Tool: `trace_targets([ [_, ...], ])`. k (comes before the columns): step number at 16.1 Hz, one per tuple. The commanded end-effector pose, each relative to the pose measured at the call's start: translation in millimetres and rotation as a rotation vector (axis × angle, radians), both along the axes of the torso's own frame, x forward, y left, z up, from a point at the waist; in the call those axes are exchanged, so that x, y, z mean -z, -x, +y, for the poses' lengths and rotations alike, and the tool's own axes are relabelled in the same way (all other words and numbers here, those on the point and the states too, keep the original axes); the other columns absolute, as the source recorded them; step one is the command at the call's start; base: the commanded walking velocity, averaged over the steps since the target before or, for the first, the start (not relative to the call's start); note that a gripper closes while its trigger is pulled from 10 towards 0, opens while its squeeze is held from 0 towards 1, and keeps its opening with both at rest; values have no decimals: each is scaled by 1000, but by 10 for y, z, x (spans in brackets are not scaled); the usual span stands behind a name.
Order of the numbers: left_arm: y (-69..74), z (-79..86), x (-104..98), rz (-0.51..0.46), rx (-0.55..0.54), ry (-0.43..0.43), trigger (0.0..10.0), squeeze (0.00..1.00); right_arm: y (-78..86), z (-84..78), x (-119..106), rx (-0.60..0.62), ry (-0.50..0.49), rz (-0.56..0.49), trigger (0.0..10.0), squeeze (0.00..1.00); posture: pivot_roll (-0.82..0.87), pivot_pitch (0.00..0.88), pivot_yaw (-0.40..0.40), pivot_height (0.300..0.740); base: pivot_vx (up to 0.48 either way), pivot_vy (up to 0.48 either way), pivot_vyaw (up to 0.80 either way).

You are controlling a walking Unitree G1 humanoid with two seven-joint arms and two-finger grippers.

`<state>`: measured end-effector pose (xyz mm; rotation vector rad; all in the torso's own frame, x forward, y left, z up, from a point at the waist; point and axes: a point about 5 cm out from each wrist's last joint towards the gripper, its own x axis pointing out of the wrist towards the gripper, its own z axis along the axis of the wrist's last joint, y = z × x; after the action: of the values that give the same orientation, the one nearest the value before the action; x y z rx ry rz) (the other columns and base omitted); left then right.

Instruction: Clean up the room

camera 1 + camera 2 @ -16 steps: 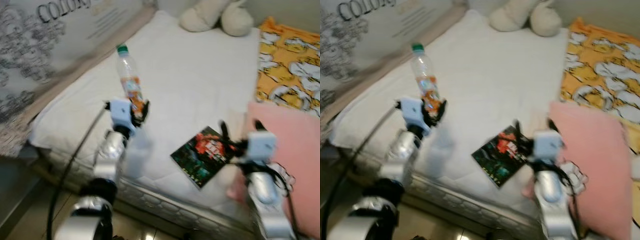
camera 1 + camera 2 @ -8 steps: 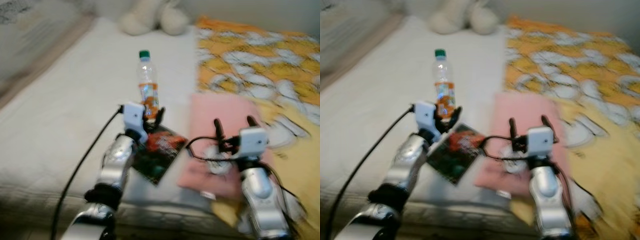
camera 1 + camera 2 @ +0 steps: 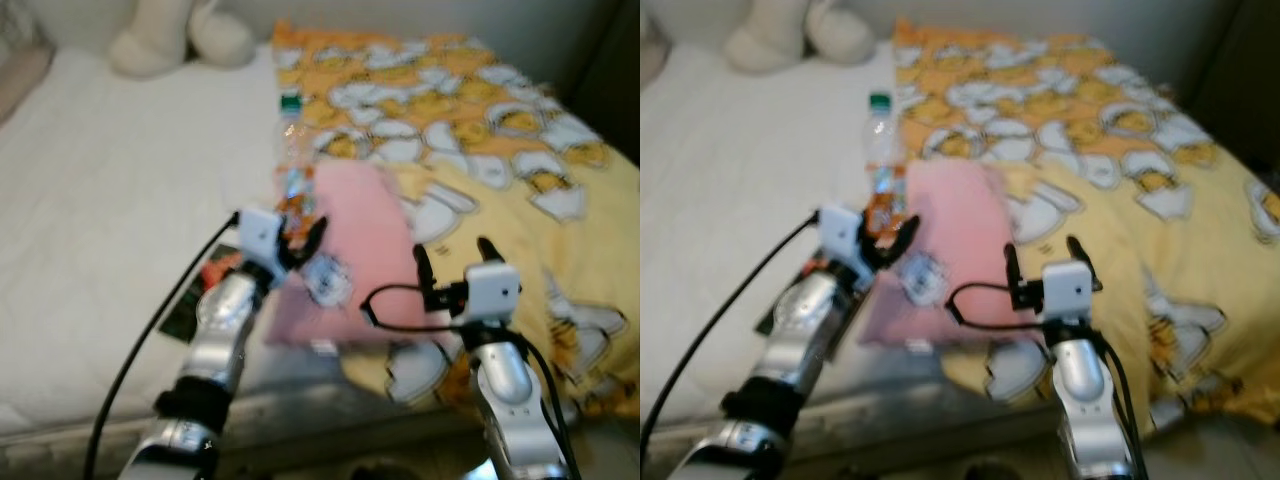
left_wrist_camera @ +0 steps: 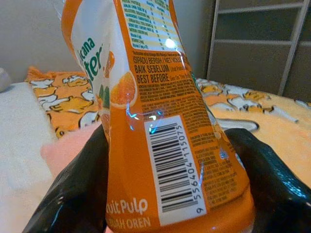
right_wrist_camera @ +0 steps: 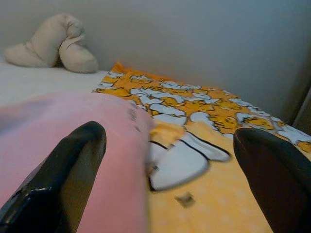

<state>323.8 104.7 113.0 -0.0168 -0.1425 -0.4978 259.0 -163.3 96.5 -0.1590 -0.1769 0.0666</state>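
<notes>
Now the whole scene has slid sideways against a second ago, which reads as the robot turning toward its right rather than anything on the bed moving: the printed headboard panel has dropped out of sight and the yellow duck-print blanket takes up much of the picture. What has not changed is the grip. The left pincer stays clamped on the orange drink bottle, held upright with its green cap on top, and the left wrist view shows both black fingers pressed against the orange label near the bottle's base. Seen from the head, the bottle now stands in front of the pink pillow, at the pillow's edge nearer the white mattress. The dark magazine, which lay in the open a second ago, is partly hidden behind the left arm, on the mattress just beside the pillow. The right pincer hovers over the blanket, just past the pillow's other edge, its fingers spread wide with nothing between them. A cream plush toy lies on the mattress, well beyond the pillow.

For the tidying, I judge that the bottle is secured and being carried off, probably to a bin or shelf; the magazine remains to be collected.
</notes>
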Motion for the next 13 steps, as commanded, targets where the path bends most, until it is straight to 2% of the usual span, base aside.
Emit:
trace_targets([
  [1,24,-82,-59,-35,38,-4,10000,0,34,-54,52,19,1,21,10000,0,-75,0,22,740,-442,0,-650],
  [2,27,-109,-42,-24,45,-22,10000,0,45,-74,72,27,-10,32,10000,0,-76,0,21,740,-382,-292,-650],
  [4,0,-120,-14,6,26,-37,10000,0,47,-101,102,44,-21,47,10000,0,-81,0,20,740,0,-472,-647],
  [5,-28,-105,19,46,2,-16,10000,0,48,-133,135,67,-38,62,10000,0,-85,0,20,740,0,-446,-644],
  [6,-63,-58,56,103,-43,36,10000,0,60,-182,177,97,-65,83,10000,0,-89,0,19,740,240,-412,-644],
  [7,-78,-30,83,131,-68,52,10000,0,77,-220,207,115,-79,97,10000,0,-94,0,21,740,247,-409,-644],
  [9,-71,-46,129,138,-82,25,10000,0,135,-260,250,124,-74,102,10000,0,-97,0,21,740,277,-390,-463],
  [10,-82,-65,169,151,-101,-24,10000,0,147,-250,267,115,-74,109,10000,0,-101,0,22,740,0,0,0],
  [12,-94,-82,171,162,-86,-18,10000,0,138,-225,267,104,-73,110,10000,0,-104,0,21,740,0,0,0],
  [13,-103,-77,158,153,-93,-17,10000,0,126,-215,265,98,-73,110,10000,0,-104,0,21,740,480,0,0],
])
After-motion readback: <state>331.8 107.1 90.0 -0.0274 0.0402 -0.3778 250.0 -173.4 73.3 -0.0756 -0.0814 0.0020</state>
